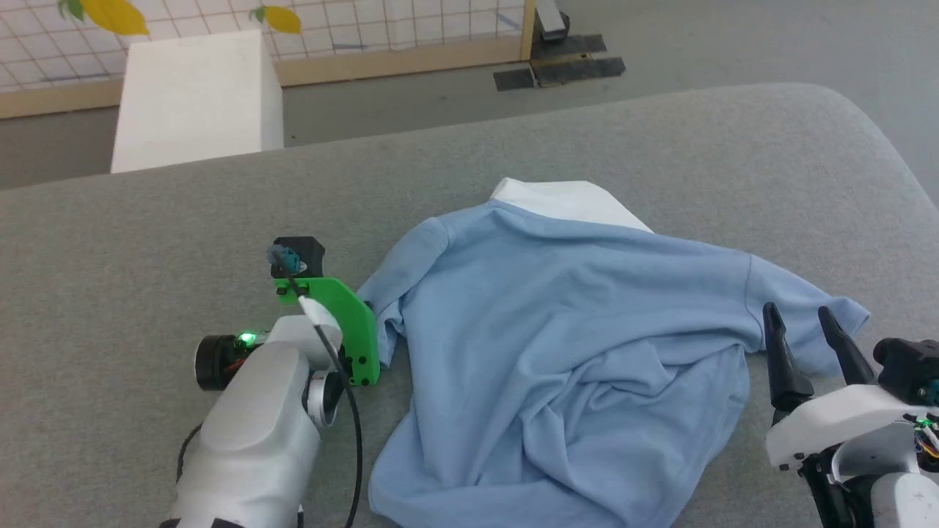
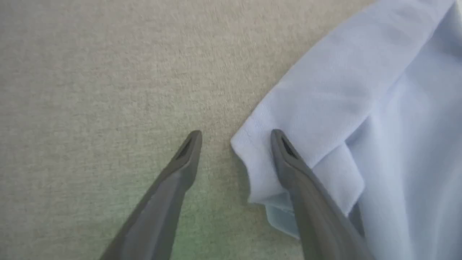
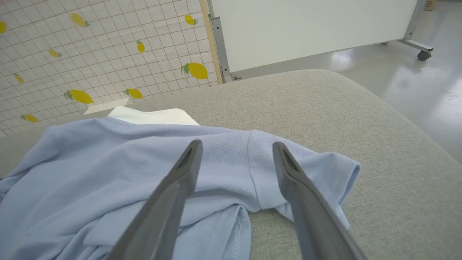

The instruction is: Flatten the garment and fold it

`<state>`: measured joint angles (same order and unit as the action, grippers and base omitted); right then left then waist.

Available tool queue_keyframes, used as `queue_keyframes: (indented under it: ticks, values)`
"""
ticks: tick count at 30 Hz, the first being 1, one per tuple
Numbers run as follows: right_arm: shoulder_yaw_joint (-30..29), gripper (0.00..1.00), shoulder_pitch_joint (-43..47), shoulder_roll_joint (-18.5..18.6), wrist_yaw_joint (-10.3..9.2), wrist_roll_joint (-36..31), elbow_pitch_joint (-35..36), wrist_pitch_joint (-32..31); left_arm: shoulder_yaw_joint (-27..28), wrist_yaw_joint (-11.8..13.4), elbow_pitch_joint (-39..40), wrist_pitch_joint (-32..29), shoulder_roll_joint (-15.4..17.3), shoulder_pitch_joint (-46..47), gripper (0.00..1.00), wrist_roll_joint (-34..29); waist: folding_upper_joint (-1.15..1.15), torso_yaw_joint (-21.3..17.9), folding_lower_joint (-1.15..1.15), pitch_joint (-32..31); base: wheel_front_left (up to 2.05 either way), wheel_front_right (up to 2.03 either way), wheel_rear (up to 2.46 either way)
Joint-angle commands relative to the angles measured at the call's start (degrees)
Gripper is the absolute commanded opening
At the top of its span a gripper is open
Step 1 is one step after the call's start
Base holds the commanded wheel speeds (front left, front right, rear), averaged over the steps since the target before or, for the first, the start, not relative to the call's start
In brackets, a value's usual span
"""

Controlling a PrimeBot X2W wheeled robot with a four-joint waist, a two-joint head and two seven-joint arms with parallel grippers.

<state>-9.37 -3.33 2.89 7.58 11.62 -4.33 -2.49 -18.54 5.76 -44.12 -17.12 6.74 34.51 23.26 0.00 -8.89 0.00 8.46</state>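
Note:
The garment [image 1: 572, 352], a light blue short-sleeved shirt with a white patch [image 1: 568, 202] at its far end, lies rumpled on the grey padded table [image 1: 147, 242]. My left gripper [image 2: 236, 135] points down at the tip of the shirt's left sleeve [image 2: 325, 108], open, one finger over the cloth and one over bare table. At the lower right my right gripper [image 1: 799, 319] stands open well above the right sleeve [image 3: 306, 169], holding nothing. In the right wrist view its fingers [image 3: 180, 180] straddle the sleeve seam.
A white box [image 1: 198, 99] stands on the floor beyond the table's far left edge, before a tiled lemon-print panel [image 3: 90, 54]. A white board on wheels [image 3: 310, 29] stands behind the table. The table's right edge [image 1: 895, 161] curves down to grey floor.

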Motion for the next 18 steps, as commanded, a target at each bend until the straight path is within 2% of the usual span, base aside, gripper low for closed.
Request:
queue_keyframes:
  ticks: [1, 2, 7, 8, 9, 10, 13, 18]
  values:
    - [0.4, 1.00, 0.2, 0.0, -0.09, 0.7, 0.5, 0.3, -0.6, -0.3, -1.0, -1.8, 0.4, 1.1, 1.00, -0.2, 0.00, -1.8, 0.00, 1.9, 0.00, 0.00, 0.00]
    - [0.6, 1.00, 0.4, 0.0, -0.09, 1.3, 1.1, 0.4, -2.0, -2.5, -2.9, -7.5, 0.4, 2.0, 1.00, 0.4, 0.00, -2.2, 0.00, 2.5, 0.00, 0.00, 0.00]
    - [0.0, 1.00, 0.5, 0.0, -0.09, 1.7, 1.4, 0.6, -4.1, -6.1, -3.7, -13.9, 0.2, 2.0, 1.00, 1.3, 0.00, -2.3, 0.00, 2.7, 0.00, 0.00, 0.00]
    - [-0.1, 1.00, 0.5, 0.0, -0.09, 1.8, 1.4, 0.7, -4.5, -6.6, -3.5, -14.4, 0.2, 1.9, 0.65, 1.3, 0.00, -2.2, 0.00, 2.7, 0.00, 0.00, 0.00]
    - [-0.1, 1.00, 0.4, 0.0, -0.09, 1.8, 1.5, 0.6, -4.6, -7.0, -3.2, -14.4, 0.2, 1.8, 0.07, 1.5, 0.00, -2.0, 0.00, 2.6, 0.00, 0.00, 0.00]
    - [-0.1, 1.00, 0.3, 0.0, -0.09, 2.0, 1.6, 0.6, -4.6, -7.0, -2.7, -13.8, 0.2, 1.8, 0.00, 1.5, 0.00, -1.8, 0.00, 2.6, 0.00, 0.00, 0.00]
    - [0.1, 1.00, 0.0, 0.0, -0.09, 2.2, 1.8, 0.4, -4.4, -6.3, -1.0, -9.9, 0.8, 1.8, 0.00, 0.9, 0.00, -1.1, 0.00, 2.3, 0.00, 0.00, 0.00]
    - [-0.1, 1.00, -0.1, 0.0, -0.09, 2.2, 2.6, 0.7, -0.6, -3.6, 2.5, 0.7, 1.9, -0.9, 0.00, 2.1, 0.00, 0.5, 0.00, 0.8, 0.00, 0.00, 0.00]
